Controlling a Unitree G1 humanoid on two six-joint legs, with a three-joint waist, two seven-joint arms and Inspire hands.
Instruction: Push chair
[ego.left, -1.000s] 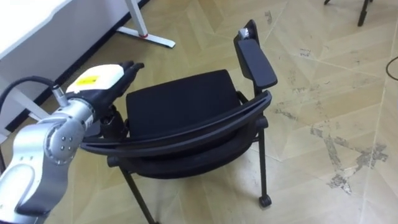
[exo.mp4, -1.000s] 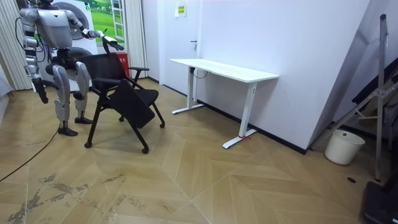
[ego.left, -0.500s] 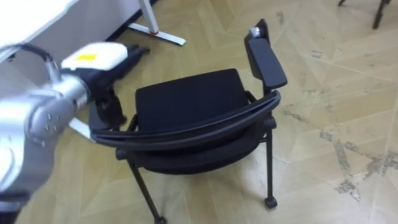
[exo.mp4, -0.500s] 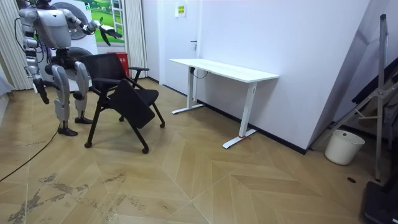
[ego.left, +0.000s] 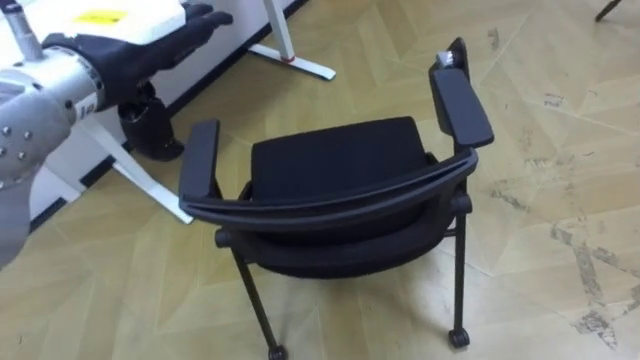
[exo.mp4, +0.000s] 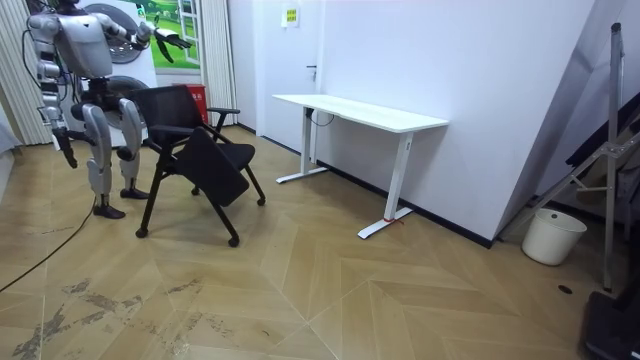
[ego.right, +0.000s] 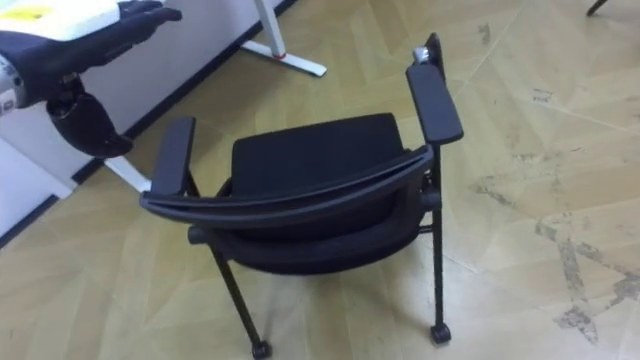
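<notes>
Your left hand (ego.left: 140, 50) is hovering clear of the black chair (ego.left: 340, 170), fingers straight and open. The chair is standing on the wooden floor (ego.left: 560, 120) before you. Your right hand (exo.mp4: 66, 150) is hanging beside you.

white desk (exo.mp4: 360, 112), herringbone wood floor (exo.mp4: 350, 290)

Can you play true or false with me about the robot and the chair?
1. The robot hand is grabbing the chair. False: the left robot hand is up in the air with straight fingers, apart from the chair.
2. The chair is black. True.
3. The chair lies tipped over. False: it stands on its legs.
4. The chair has two armrests. True.
</notes>
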